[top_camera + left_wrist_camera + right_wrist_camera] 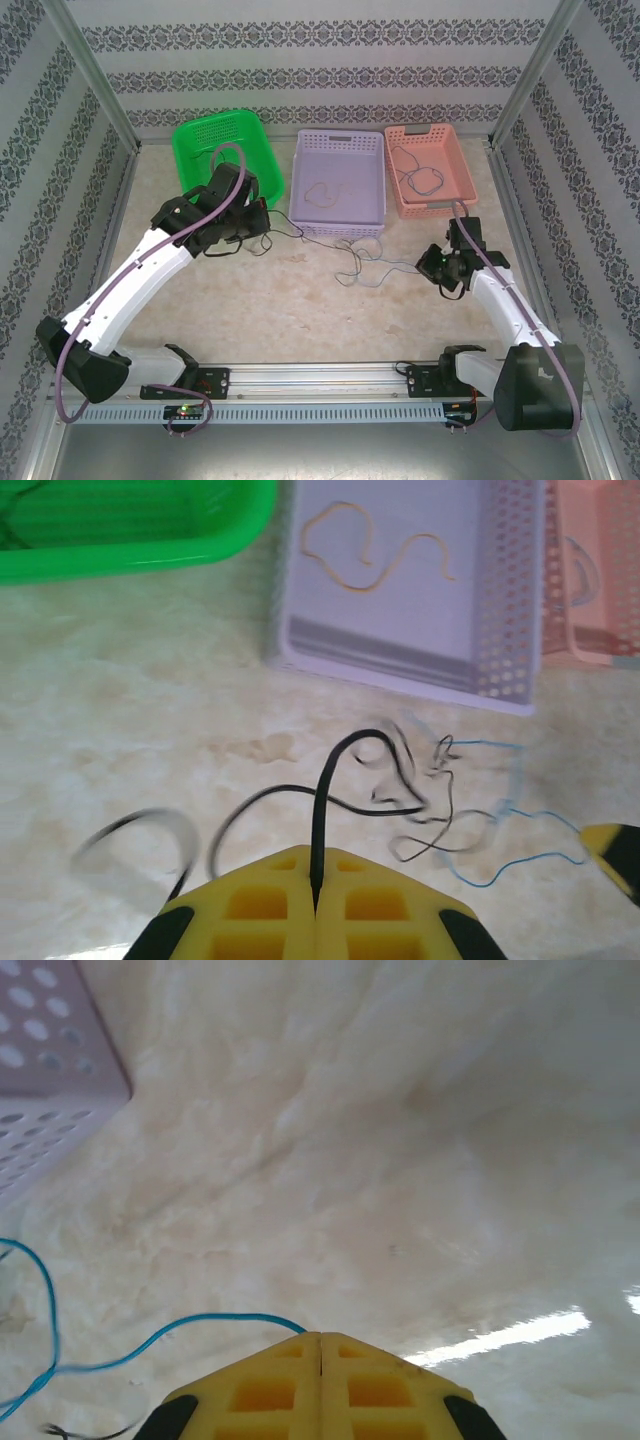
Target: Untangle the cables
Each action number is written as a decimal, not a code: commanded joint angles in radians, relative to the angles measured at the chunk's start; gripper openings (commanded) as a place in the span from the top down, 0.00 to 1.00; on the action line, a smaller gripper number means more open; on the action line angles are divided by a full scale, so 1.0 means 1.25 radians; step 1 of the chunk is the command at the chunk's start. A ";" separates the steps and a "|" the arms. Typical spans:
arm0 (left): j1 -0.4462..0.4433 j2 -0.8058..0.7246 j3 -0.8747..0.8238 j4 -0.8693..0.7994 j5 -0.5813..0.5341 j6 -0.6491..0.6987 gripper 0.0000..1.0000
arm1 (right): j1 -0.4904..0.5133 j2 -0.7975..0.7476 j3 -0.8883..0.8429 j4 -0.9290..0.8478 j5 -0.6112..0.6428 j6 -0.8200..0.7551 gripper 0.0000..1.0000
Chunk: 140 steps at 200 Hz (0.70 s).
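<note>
- The green basket (225, 150) stands at the far left of the table (300, 320). The left arm's wrist sits just in front of it and covers part of its near rim.
- The left gripper (316, 872) has its yellow fingers pressed flat together on the black cable (335, 770). This cable rises out of the seam in an arch, then runs right into the tangle (362, 258).
- The purple basket (340, 180) stands in the middle, touching neither neighbour. A pale cable (375, 560) lies alone inside it in loose curves, apart from the other cables.
- The tangle lies on open table just in front of the purple basket, between the two grippers. From above its strands are faint lines. The left wrist view tells black from blue where they cross, though some loops there are blurred.
- The blue cable (150, 1345) leaves the tangle to the right and ends at the seam of the right gripper (320, 1340), whose fingers are closed on it. The right wrist view also shows a corner of the purple basket at its upper left.
- The pink basket (430, 170) stands at the far right. The top view shows a thin dark cable (418, 178) looped inside it.
</note>
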 commanded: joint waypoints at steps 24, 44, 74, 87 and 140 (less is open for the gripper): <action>0.029 -0.033 -0.002 -0.120 -0.126 -0.013 1.00 | -0.022 0.008 0.054 -0.070 0.088 -0.045 1.00; 0.031 -0.033 -0.026 -0.104 -0.105 -0.025 1.00 | -0.021 0.015 0.060 -0.072 0.093 -0.041 1.00; 0.040 -0.031 -0.046 -0.133 -0.147 -0.037 1.00 | -0.021 0.007 0.084 -0.105 0.141 -0.045 1.00; 0.058 -0.030 -0.046 -0.159 -0.169 -0.039 1.00 | -0.022 0.008 0.096 -0.122 0.175 -0.054 1.00; 0.128 -0.042 -0.046 -0.197 -0.217 -0.017 1.00 | -0.026 0.022 0.142 -0.152 0.277 -0.051 1.00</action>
